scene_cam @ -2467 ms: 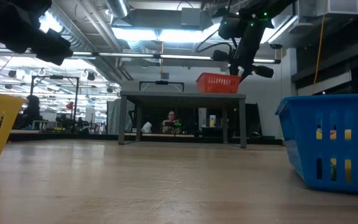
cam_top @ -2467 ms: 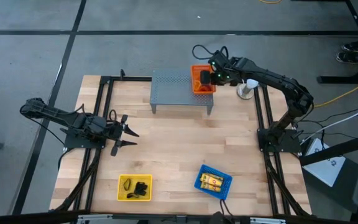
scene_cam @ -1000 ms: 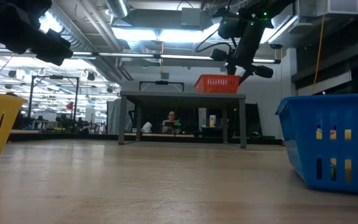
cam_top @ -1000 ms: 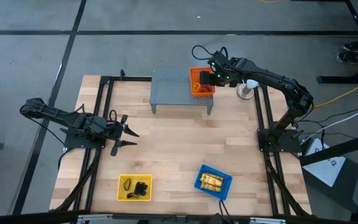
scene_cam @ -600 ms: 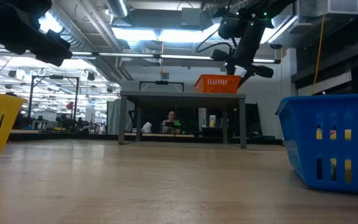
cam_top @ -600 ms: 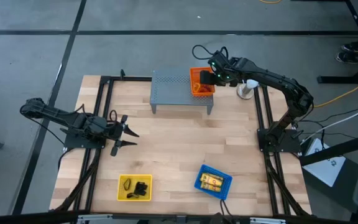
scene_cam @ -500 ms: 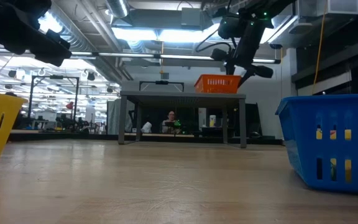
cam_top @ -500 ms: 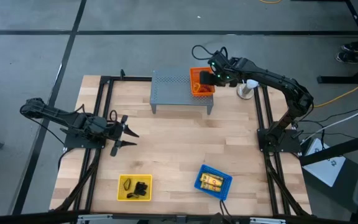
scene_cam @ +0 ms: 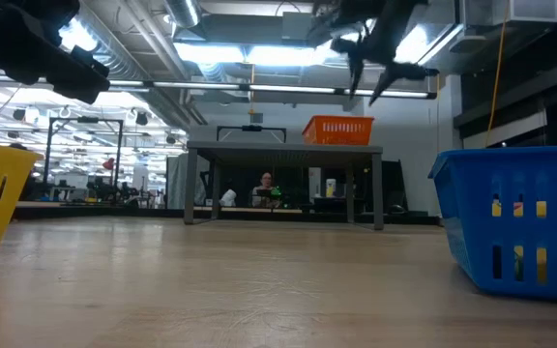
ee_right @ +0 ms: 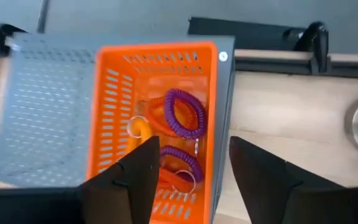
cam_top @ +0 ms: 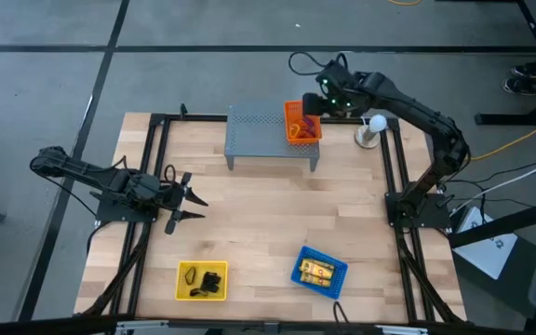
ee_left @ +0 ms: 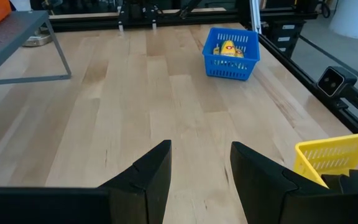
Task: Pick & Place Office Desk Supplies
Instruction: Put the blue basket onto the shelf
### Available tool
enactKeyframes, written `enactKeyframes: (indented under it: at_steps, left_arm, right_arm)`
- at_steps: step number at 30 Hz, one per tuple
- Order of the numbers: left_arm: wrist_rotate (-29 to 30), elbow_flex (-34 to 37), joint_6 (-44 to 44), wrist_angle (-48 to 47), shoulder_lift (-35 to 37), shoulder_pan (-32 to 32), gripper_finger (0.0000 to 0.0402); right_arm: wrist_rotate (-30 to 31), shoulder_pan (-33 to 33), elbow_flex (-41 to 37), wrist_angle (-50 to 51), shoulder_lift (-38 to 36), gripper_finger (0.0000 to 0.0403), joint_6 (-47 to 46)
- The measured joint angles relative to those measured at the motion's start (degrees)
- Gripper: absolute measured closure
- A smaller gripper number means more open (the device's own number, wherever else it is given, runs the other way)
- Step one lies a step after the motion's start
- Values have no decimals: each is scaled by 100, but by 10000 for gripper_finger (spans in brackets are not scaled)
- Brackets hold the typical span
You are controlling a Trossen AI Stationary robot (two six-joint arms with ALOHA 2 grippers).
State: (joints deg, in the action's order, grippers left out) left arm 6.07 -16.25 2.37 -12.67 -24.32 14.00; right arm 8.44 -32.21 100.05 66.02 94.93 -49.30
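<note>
Orange plastic, the basket (cam_top: 302, 122) sat on the right end of the grey perforated metal shelf (cam_top: 259, 131) at the far side of the wooden table (cam_top: 259, 214). Purple and orange coiled loops (ee_right: 180, 116) lay inside it. The right gripper (cam_top: 311, 100) hovered above the basket, fingers spread and holding nothing. In the low view it hung clear of the basket's rim. The left gripper (cam_top: 189, 196) waited raised at the table's left side, its jaws parted and empty. Near the front edge, black clips (cam_top: 212, 280) lay in the yellow basket (cam_top: 201, 281), and small yellow packets (cam_top: 318, 271) filled the blue basket (cam_top: 320, 271) to its right. No brand, label or writing could be read on any item. A person sat in the room behind the shelf.
</note>
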Motion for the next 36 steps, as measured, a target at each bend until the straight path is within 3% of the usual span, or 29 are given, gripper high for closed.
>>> enactKeyframes:
  at_steps: [4,8,14,19,23,28,32,36]
  left_arm:
    - [0,-2,0,0,0,0,240]
    - [4,-2,-4,-56,0,0,240]
    - [380,-2,217,-145,-407,-44,240]
    - [93,-2,51,918,-1136,-162,240]
    - [81,-7,-2,1690,-1760,-261,240]
    - [91,-155,-46,1974,-2492,-285,240]
    - [-52,-544,-467,2006,-3117,-197,240]
    - [200,-1136,-676,2030,-3787,-160,240]
  right_arm:
    - [148,122,657,251,-1,201,50]
    - [1114,585,1482,160,0,204,601]
    - [2895,2069,2395,-700,-2,204,1975]
    - [4247,3541,2730,-1003,-2,205,2624]
    - [5537,4773,2690,-804,9,206,2515]
    - [7068,6051,2011,-739,21,206,2011]
    - [7702,6657,1088,-569,33,206,1164]
    - [7909,6939,335,-451,32,206,309]
